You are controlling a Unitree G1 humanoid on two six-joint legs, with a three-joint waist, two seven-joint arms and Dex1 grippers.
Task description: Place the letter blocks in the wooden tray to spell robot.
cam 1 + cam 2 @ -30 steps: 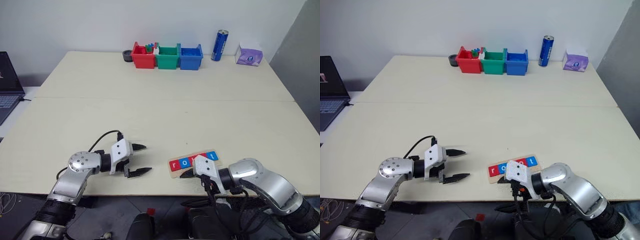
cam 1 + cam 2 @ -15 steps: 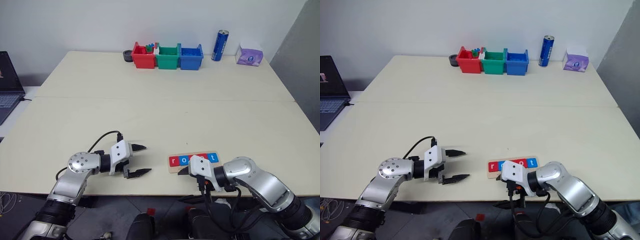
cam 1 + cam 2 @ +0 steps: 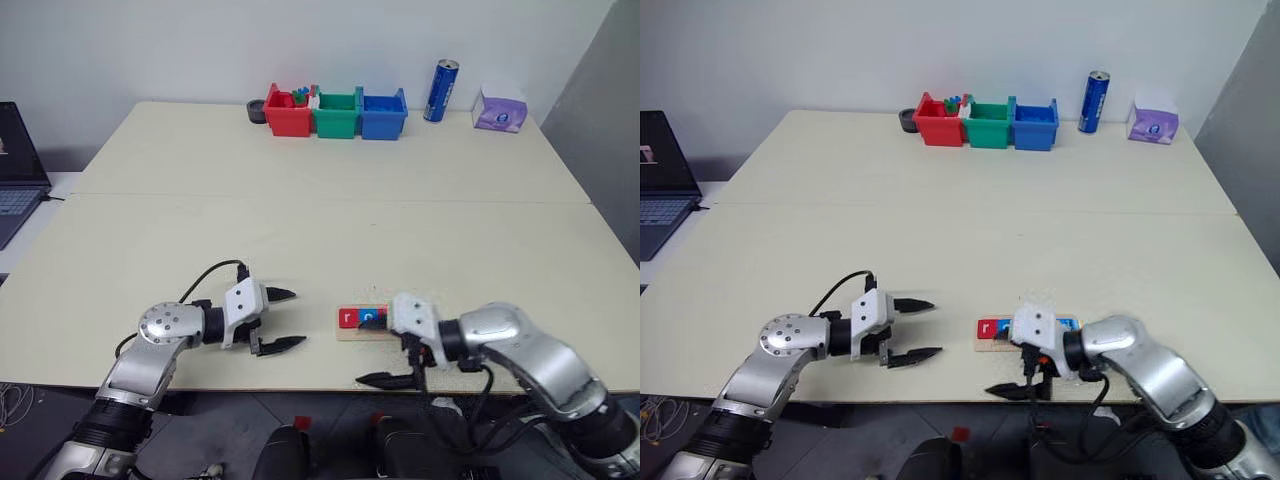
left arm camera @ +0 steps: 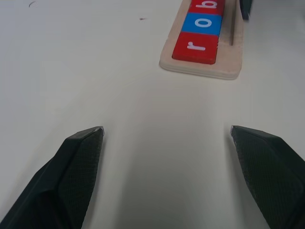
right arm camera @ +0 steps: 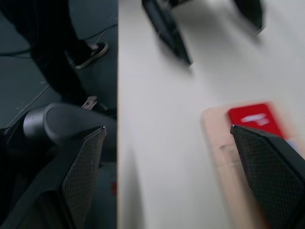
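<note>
Three tiles read in the wooden tray from my left wrist view: red r, blue o, red b. Past b my right gripper covers the tray, so I can't confirm the last two; spelling looks near done. Tray lies at the table's near edge, between both grippers. Left gripper, just beside the tray, jaws wide, empty. Right jaws wide, empty. Behind the tray, well apart: three bins, one can.

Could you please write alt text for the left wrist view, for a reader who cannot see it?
The open left gripper hovers over a pale table, empty. Beyond it lies the wooden tray, with letter blocks reading r, o, b from its near end.
</note>
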